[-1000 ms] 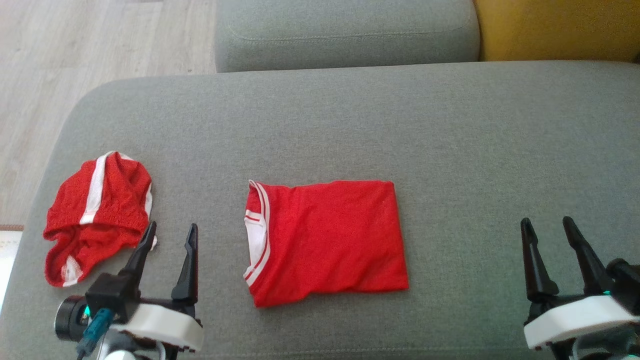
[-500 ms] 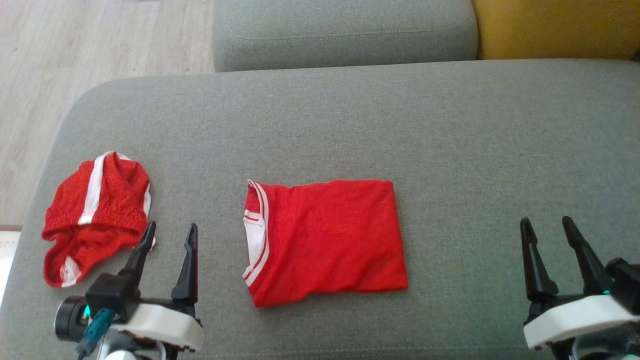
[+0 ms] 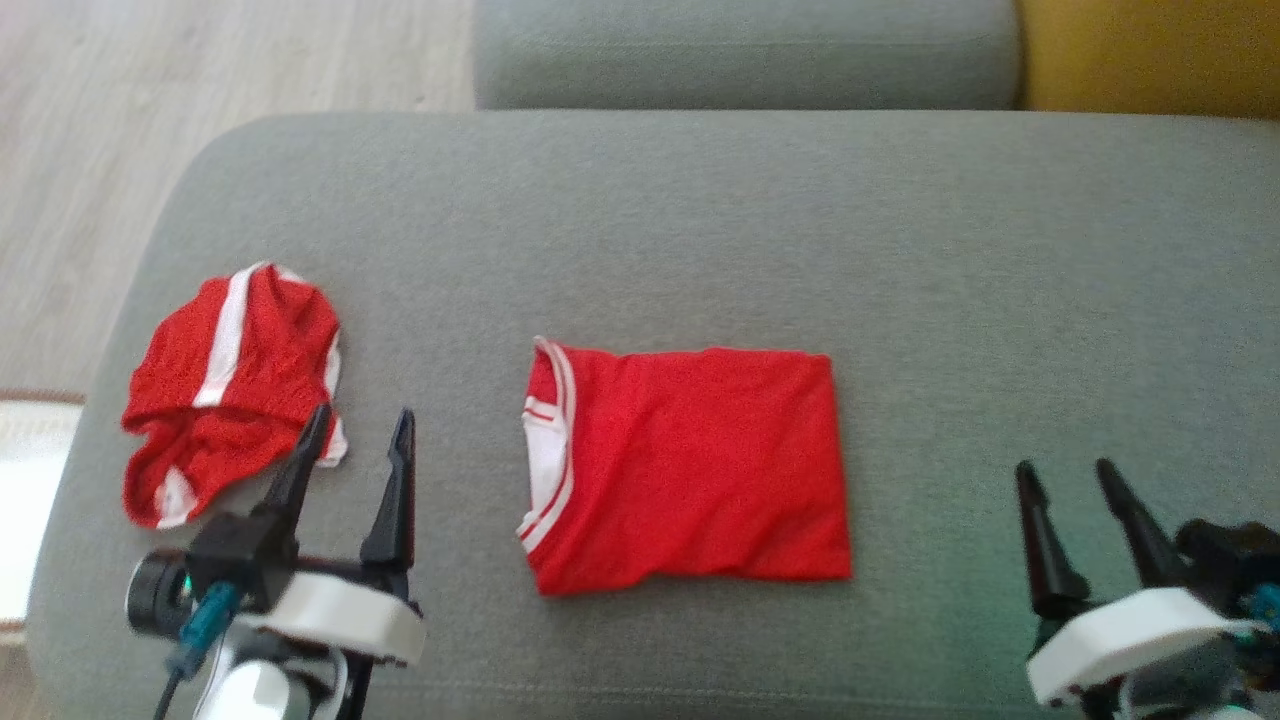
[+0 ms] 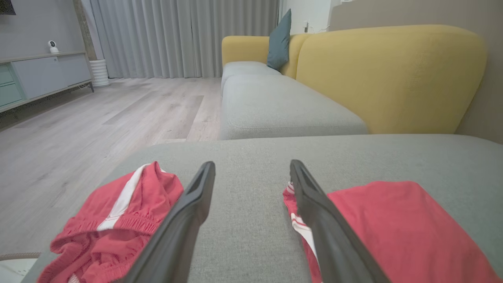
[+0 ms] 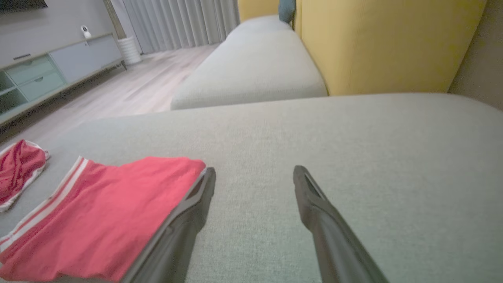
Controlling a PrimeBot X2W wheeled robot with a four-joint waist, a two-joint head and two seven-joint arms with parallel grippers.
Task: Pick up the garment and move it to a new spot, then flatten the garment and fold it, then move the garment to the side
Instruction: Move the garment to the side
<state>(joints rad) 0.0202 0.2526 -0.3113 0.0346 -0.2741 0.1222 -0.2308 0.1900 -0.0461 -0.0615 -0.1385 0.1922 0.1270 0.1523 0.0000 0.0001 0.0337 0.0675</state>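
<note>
A red garment (image 3: 700, 460) with a white-trimmed neck lies folded into a flat rectangle in the middle of the grey sofa seat (image 3: 700, 220). My left gripper (image 3: 362, 415) hovers open at the lower left, between that folded garment (image 4: 401, 228) and a crumpled red piece with white stripes (image 3: 240, 370). Nothing is between its fingers. My right gripper (image 3: 1064, 467) is open at the lower right, over bare cushion to the right of the folded garment (image 5: 106, 212), holding nothing.
The crumpled red piece (image 4: 118, 224) sits near the seat's left edge, beyond which is wooden floor (image 3: 150, 100). Another grey cushion (image 3: 740, 50) and a yellow backrest (image 3: 1150, 50) lie at the back. Bare cushion spreads behind and right of the folded garment.
The whole head view has shifted, so the camera moved. Both garments lie as before on the seat. Both grippers stay open and hold nothing.
</note>
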